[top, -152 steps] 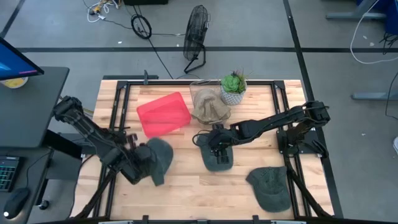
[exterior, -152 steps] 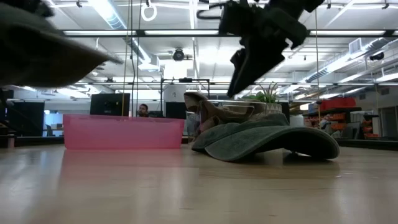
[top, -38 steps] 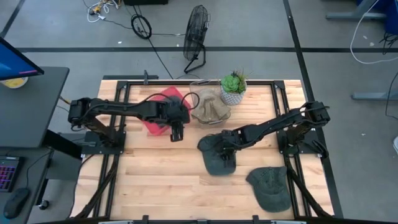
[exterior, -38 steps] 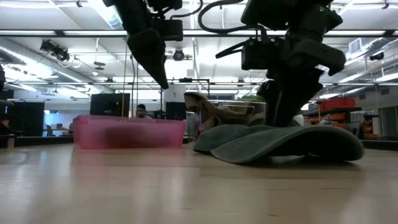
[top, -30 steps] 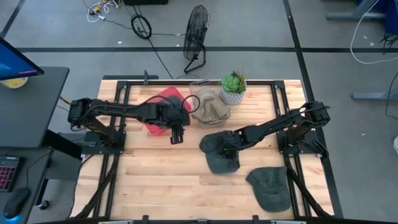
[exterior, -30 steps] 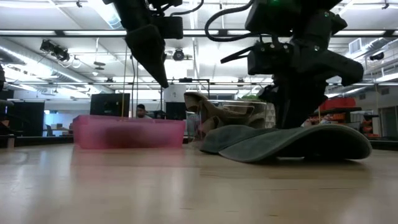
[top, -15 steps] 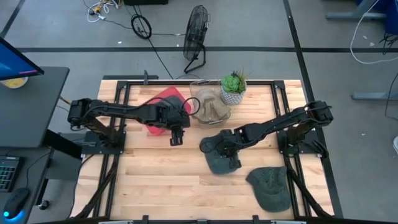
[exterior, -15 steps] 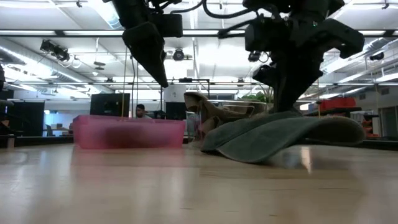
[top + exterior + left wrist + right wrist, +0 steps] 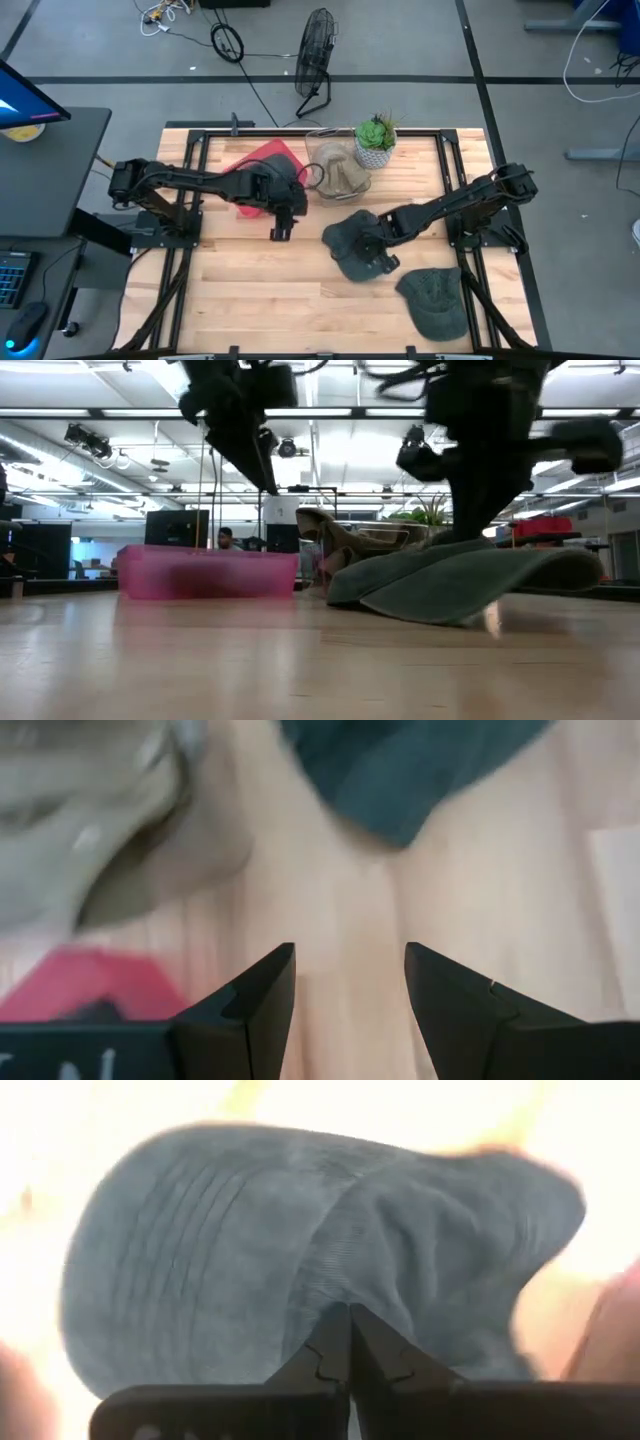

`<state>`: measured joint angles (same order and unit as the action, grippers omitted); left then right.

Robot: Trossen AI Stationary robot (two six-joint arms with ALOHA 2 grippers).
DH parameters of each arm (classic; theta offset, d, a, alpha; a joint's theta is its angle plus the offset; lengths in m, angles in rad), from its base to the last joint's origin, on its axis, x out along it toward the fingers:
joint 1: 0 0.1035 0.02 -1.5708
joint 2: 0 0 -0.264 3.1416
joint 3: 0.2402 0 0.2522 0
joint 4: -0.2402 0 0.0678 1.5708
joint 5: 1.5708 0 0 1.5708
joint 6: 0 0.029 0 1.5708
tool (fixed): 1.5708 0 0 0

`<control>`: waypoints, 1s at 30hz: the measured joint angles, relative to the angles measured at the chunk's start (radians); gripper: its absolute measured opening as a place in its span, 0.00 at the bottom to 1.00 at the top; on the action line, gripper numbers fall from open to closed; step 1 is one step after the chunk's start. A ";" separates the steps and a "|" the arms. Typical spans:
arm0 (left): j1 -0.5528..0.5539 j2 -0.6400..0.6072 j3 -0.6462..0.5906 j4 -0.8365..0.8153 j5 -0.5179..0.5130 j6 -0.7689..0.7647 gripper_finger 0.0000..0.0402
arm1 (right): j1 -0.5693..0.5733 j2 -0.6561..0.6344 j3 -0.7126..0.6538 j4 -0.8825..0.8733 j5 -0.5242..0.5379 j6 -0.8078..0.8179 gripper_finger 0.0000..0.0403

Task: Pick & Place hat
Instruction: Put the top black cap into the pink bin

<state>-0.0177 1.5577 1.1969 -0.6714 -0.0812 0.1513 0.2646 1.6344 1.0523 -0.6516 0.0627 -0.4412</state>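
Right tool [image 9: 349, 1342] pinched tight on dark green hat [image 9: 358, 245], one edge lifted off tabletop [image 9: 300, 290], probably for carrying. Left tool [image 9: 348, 982] half open, empty, near pink bin [image 9: 250, 170].

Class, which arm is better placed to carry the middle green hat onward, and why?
The right. Its gripper is shut on the green hat, one edge lifted. The left gripper hangs open and empty beside the pink bin.
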 joint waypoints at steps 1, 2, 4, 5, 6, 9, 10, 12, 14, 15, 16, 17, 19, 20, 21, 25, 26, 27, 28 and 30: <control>-0.011 0.000 0.000 0.014 0.001 0.016 0.48 | 0.016 0.000 0.000 -0.001 0.029 -0.091 0.00; -0.023 0.000 0.000 0.035 0.001 0.023 0.48 | 0.031 0.000 0.000 0.000 0.066 -0.185 0.00; -0.042 0.000 0.000 0.098 0.001 0.026 0.48 | 0.058 0.000 0.000 0.005 0.149 -0.385 0.00; -0.051 0.000 0.000 0.128 0.000 0.029 0.48 | 0.071 0.000 0.000 0.011 0.192 -0.476 0.00; -0.058 0.000 0.000 0.160 0.000 0.046 0.48 | 0.081 0.000 0.000 0.025 0.240 -0.546 0.00; -0.074 0.000 0.000 0.254 -0.015 0.141 0.48 | 0.095 0.000 0.000 0.096 0.335 -0.620 0.00; -0.078 0.000 0.000 0.286 -0.029 0.167 0.48 | 0.095 0.000 0.000 0.126 0.335 -0.623 0.00; -0.083 0.000 0.000 0.345 -0.042 0.215 0.48 | 0.098 0.000 0.000 0.193 0.337 -0.644 0.00; -0.084 0.000 0.000 0.373 -0.043 0.266 0.48 | 0.103 0.000 0.000 0.255 0.344 -0.709 0.00; -0.084 0.006 0.001 0.373 -0.044 0.285 0.48 | 0.105 0.000 0.000 0.276 0.344 -0.747 0.00; -0.087 0.011 0.001 0.371 -0.045 0.299 0.48 | 0.106 0.000 0.000 0.291 0.344 -0.771 0.00; -0.087 0.015 0.000 0.357 -0.045 0.301 0.48 | 0.107 0.000 0.000 0.304 0.343 -0.782 0.00; -0.092 0.022 0.000 0.364 -0.045 0.301 0.48 | 0.107 0.000 0.000 0.318 0.340 -0.782 0.00; -0.094 0.026 0.001 0.379 -0.045 0.305 0.48 | 0.106 0.000 0.000 0.316 0.341 -0.783 0.00; -0.094 0.028 0.001 0.378 -0.045 0.310 0.48 | 0.105 0.000 0.000 0.314 0.340 -0.790 0.00; -0.095 0.055 0.002 0.394 -0.043 0.315 0.48 | 0.105 0.000 0.000 0.331 0.348 -0.816 0.00; -0.095 0.063 -0.001 0.390 -0.044 0.317 0.48 | 0.105 0.000 0.000 0.339 0.348 -0.817 0.00; -0.098 0.076 0.000 0.412 -0.044 0.318 0.48 | 0.105 0.000 0.001 0.343 0.348 -0.817 0.00; -0.098 0.090 0.001 0.435 -0.045 0.328 0.48 | 0.105 0.000 0.001 0.342 0.348 -0.817 0.00; -0.105 0.117 0.001 0.435 -0.046 0.373 0.48 | 0.105 0.000 0.001 0.343 0.348 -0.824 0.00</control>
<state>-0.1223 1.6742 1.1977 -0.2365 -0.1268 0.5245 0.3695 1.6344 1.0531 -0.3087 0.4110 -1.2652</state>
